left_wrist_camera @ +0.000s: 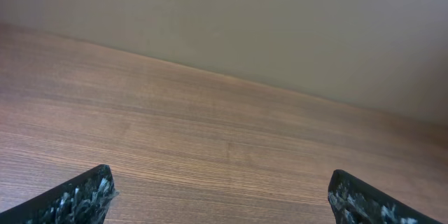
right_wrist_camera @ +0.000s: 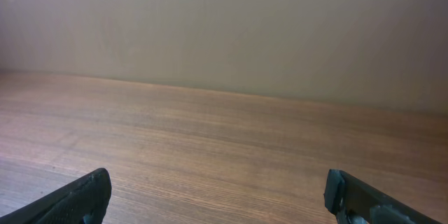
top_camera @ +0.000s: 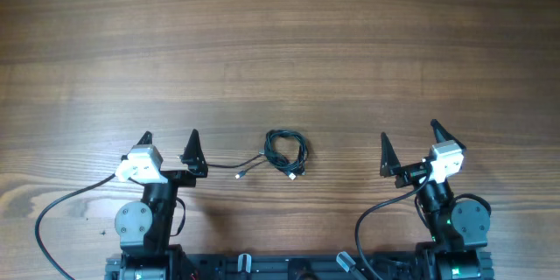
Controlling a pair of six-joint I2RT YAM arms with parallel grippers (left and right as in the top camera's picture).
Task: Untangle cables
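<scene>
Centrally, cables [top_camera: 286,155] lie coiled between the arms.
Left gripper [top_camera: 169,136] and right gripper [top_camera: 409,131] stand released, near the table's [top_camera: 280,35] front edge; wide wood stretches beyond.

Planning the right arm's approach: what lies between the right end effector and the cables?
Only bare wooden table, seen overhead, between the right end effector and cables.

From overhead, the cables [top_camera: 285,154] form a coil too small to count strands or trace crossings. The arm bases [top_camera: 140,267] are cut off at 6 o'clock. In the wrist views, the left fingers [left_wrist_camera: 77,199] and right fingers [right_wrist_camera: 77,196] are cropped at 5 and 7 o'clock.
</scene>
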